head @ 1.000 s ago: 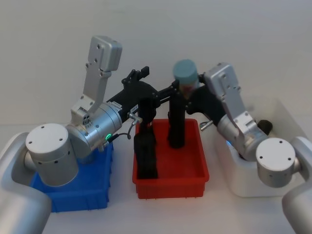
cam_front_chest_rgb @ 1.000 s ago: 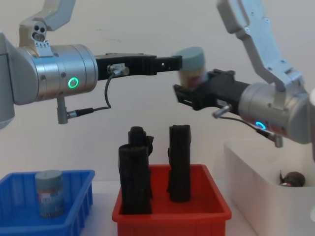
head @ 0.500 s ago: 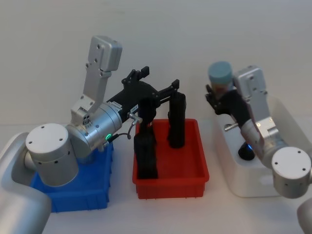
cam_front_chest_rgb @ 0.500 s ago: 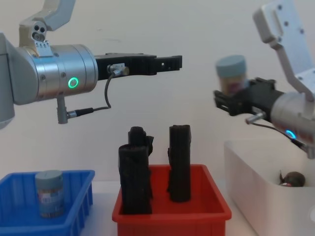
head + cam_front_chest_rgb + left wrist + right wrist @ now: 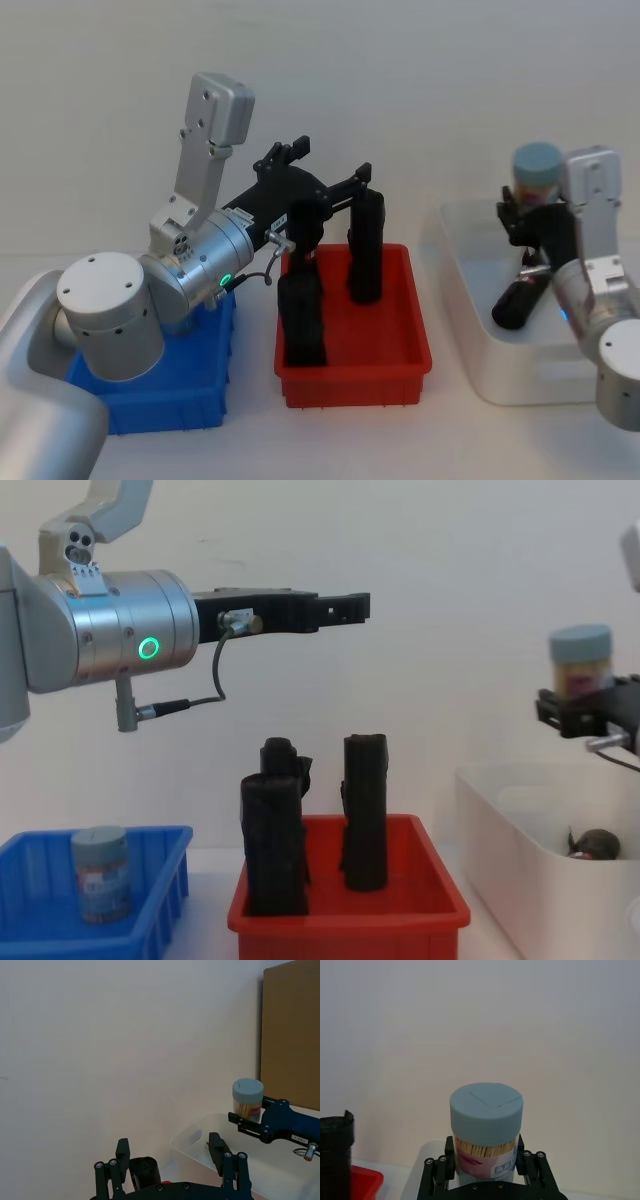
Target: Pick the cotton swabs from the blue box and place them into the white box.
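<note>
Chest view showed the right gripper [image 5: 585, 712] clamped on an upright swab tub [image 5: 581, 664] above the white box [image 5: 520, 825] (left gripper [image 5: 322, 190] open, empty, over the red bin [image 5: 352, 362]), so a straight descent before release seemed best.

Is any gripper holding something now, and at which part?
The right gripper holds a clear cylindrical cotton swab tub by its lower body, below the blue-grey lid. The left gripper holds nothing.

Black rolls [image 5: 302, 320] upright in red bin [image 5: 352, 385]
</note>
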Robot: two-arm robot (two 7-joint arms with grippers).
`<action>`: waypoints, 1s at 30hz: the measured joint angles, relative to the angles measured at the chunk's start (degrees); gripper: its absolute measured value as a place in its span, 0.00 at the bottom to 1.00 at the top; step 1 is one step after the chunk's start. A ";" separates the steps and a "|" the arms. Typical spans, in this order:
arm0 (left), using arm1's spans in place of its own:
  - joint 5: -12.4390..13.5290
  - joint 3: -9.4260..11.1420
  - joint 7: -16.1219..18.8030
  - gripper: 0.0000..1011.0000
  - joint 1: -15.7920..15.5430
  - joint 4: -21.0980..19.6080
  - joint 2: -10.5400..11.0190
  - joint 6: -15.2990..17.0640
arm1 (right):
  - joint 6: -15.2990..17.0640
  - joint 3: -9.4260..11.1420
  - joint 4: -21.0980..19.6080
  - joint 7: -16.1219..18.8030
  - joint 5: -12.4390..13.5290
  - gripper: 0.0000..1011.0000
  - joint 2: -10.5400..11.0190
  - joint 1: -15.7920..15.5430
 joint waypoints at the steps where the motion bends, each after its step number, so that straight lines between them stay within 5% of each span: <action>1: 0.00 0.00 0.00 0.99 0.00 0.00 0.00 0.00 | 0.16 0.18 -0.08 -0.29 0.43 0.64 0.06 -0.10; 13: 0.00 0.00 0.00 0.99 0.00 0.00 0.00 0.00 | 2.16 2.10 -0.80 -3.39 5.26 0.98 0.78 -1.19; 30: 0.00 0.00 0.00 0.99 0.00 0.00 0.00 0.00 | 3.06 2.94 -1.11 -4.71 7.35 0.99 1.08 -1.64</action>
